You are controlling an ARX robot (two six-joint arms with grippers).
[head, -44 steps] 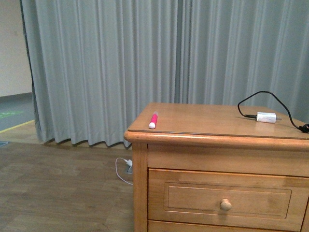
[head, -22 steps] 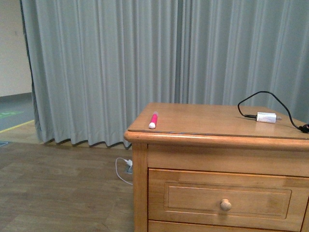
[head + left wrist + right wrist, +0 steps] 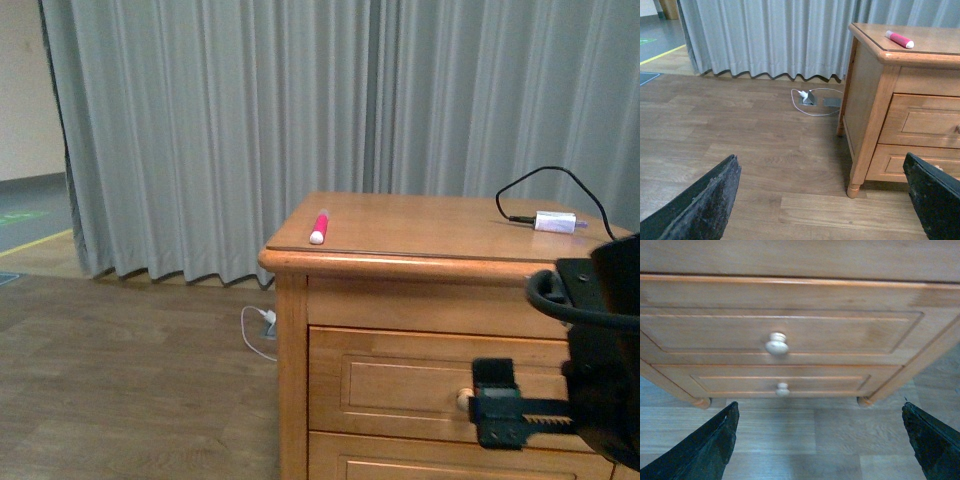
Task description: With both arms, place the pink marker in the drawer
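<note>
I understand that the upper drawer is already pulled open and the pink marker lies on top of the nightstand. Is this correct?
Not fully. The upper drawer is shut, flush with the front of the nightstand, as the right wrist view shows. The pink marker does lie on top of the nightstand.

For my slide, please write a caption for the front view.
Right end effector close to the knob of the closed upper drawer; pink marker lies on the nightstand top.

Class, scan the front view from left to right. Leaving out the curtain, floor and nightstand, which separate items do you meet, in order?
white cable on the floor → pink marker → right gripper → white charger plug
</note>
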